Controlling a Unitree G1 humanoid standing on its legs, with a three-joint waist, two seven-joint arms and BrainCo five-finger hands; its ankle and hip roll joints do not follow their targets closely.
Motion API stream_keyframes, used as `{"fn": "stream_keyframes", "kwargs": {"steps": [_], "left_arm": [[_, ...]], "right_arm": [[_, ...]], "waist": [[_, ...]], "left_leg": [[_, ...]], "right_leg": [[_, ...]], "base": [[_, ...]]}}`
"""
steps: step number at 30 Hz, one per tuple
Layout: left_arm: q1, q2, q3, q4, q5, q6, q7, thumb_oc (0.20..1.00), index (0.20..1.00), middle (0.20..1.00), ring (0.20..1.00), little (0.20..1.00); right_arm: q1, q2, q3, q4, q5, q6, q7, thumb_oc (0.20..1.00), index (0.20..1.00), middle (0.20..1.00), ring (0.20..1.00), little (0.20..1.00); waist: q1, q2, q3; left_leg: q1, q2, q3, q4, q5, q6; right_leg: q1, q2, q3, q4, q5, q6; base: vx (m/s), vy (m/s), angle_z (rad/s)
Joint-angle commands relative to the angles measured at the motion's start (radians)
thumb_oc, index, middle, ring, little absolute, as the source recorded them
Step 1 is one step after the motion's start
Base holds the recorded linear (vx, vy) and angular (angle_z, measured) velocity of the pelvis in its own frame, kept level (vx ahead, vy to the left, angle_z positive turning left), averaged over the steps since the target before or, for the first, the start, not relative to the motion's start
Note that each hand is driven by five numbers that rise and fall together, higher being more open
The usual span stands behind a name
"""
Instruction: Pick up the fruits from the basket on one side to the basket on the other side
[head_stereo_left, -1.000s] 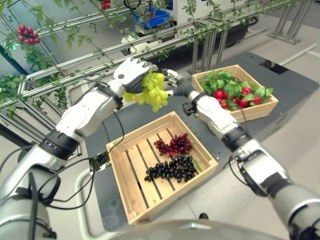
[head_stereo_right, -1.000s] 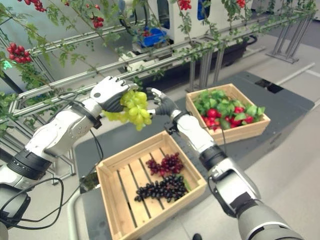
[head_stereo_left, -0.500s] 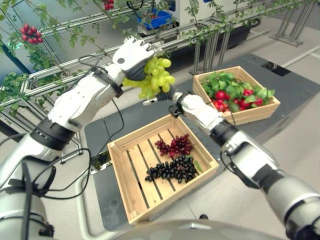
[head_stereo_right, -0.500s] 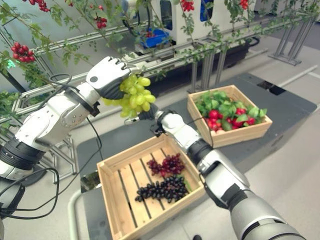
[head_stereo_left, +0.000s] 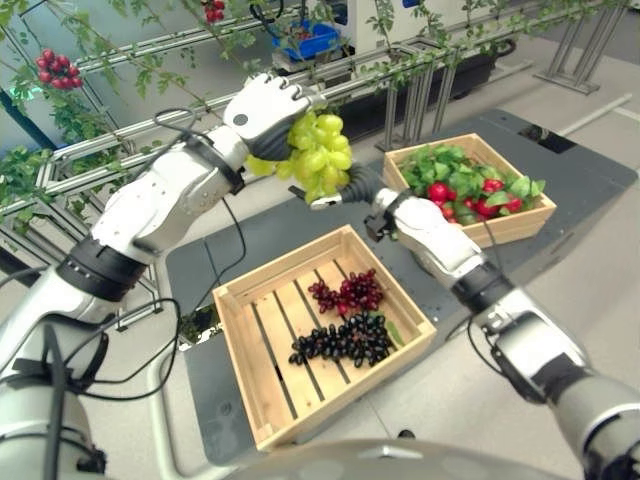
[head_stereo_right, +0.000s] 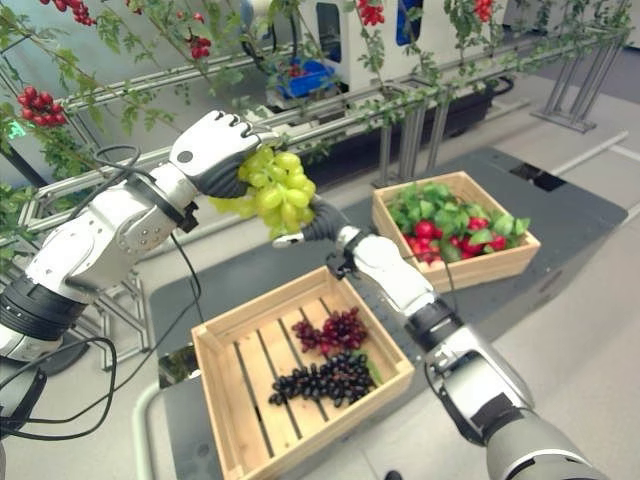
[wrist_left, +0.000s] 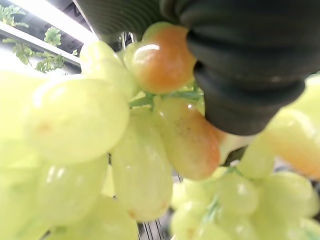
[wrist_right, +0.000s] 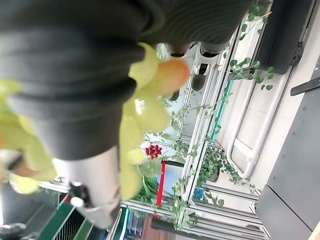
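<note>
Here is my right hand (head_stereo_left: 352, 186), state hidden, beneath one green grape bunch (head_stereo_left: 319, 156) my left hand (head_stereo_left: 262, 108) clutches; two dark bunches (head_stereo_left: 342, 315) sit in one near crate (head_stereo_left: 262, 395).

A near crate (head_stereo_left: 262, 396) holds two grape bunches (head_stereo_left: 345, 315); another crate (head_stereo_left: 520, 222) sits farther right.

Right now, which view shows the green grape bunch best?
The left eye view: the whole green grape bunch hangs from the left robot hand, with the right robot hand just beneath. The right eye view matches. Both wrist views give blurred close-ups of only some grapes.
</note>
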Motion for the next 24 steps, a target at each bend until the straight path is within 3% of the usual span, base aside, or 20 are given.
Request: {"fn": "stream_keyframes", "kwargs": {"steps": [1, 10, 12, 13, 16, 19, 24], "left_arm": [[-0.034, 0.012, 0.065, 0.066, 0.023, 0.04, 0.025, 0.2, 0.2, 0.2, 0.2, 0.2], [0.095, -0.065, 0.138, 0.137, 0.057, 0.066, 0.025, 0.2, 0.2, 0.2, 0.2, 0.2], [0.004, -0.216, 0.008, 0.263, 0.109, 0.066, 0.034, 0.2, 0.2, 0.2, 0.2, 0.2], [0.003, -0.181, 0.005, 0.351, 0.127, 0.072, 0.075, 0.2, 0.2, 0.2, 0.2, 0.2], [0.015, -0.169, 0.005, 0.368, 0.124, 0.079, 0.073, 0.2, 0.2, 0.2, 0.2, 0.2], [0.068, -0.182, 0.082, 0.392, -0.015, 0.096, 0.081, 0.2, 0.2, 0.2, 0.2, 0.2], [0.142, -0.205, 0.167, 0.37, -0.129, 0.088, 0.102, 0.2, 0.2, 0.2, 0.2, 0.2]], "right_arm": [[-0.041, 0.003, -0.08, -0.076, 0.029, -0.072, 0.003, 1.0, 1.0, 1.0, 1.0, 1.0], [0.228, -0.065, -0.224, -0.251, 0.015, -0.095, 0.022, 1.0, 1.0, 1.0, 1.0, 1.0], [0.254, -0.047, -0.182, -0.239, 0.026, -0.11, 0.016, 1.0, 1.0, 1.0, 1.0, 1.0], [0.304, -0.077, -0.208, -0.264, 0.052, -0.13, 0.02, 1.0, 1.0, 1.0, 1.0, 1.0], [0.338, -0.086, -0.221, -0.275, 0.033, -0.148, 0.003, 1.0, 1.0, 1.0, 1.0, 1.0], [0.403, -0.087, -0.248, -0.287, 0.003, -0.158, -0.018, 1.0, 1.0, 1.0, 1.0, 1.0], [0.454, -0.088, -0.268, -0.284, 0.0, -0.154, -0.017, 1.0, 1.0, 1.0, 1.0, 1.0]], "waist": [[-0.006, -0.055, -0.036], [-0.037, -0.054, -0.023], [-0.075, -0.054, -0.022], [-0.073, -0.051, -0.018], [-0.076, -0.045, -0.016], [-0.078, -0.04, -0.014], [-0.081, -0.038, -0.014]], "left_leg": [[-0.108, -0.034, -0.03, 0.085, -0.008, 0.017], [-0.114, -0.03, -0.024, 0.1, -0.011, 0.018], [-0.113, -0.028, -0.016, 0.102, -0.011, 0.017], [-0.11, -0.027, -0.012, 0.103, -0.012, 0.018], [-0.11, -0.026, -0.009, 0.102, -0.01, 0.017], [-0.112, -0.027, -0.009, 0.104, -0.006, 0.017], [-0.113, -0.026, -0.007, 0.108, -0.005, 0.016]], "right_leg": [[0.07, -0.01, 0.008, 0.104, -0.232, 0.053], [0.064, -0.009, 0.012, 0.11, -0.236, 0.053], [0.061, -0.008, 0.019, 0.112, -0.234, 0.055], [0.061, -0.008, 0.023, 0.114, -0.234, 0.056], [0.061, -0.009, 0.024, 0.114, -0.235, 0.058], [0.06, -0.011, 0.021, 0.115, -0.233, 0.057], [0.062, -0.01, 0.022, 0.115, -0.232, 0.054]], "base": [[0.0, 0.0, 0.0], [-0.02, 0.0, -0.03], [0.0, 0.0, 0.0], [0.03, 0.002, -0.06], [-0.01, 0.008, -0.2], [0.0, 0.001, -0.05], [0.0, 0.0, 0.0]]}}
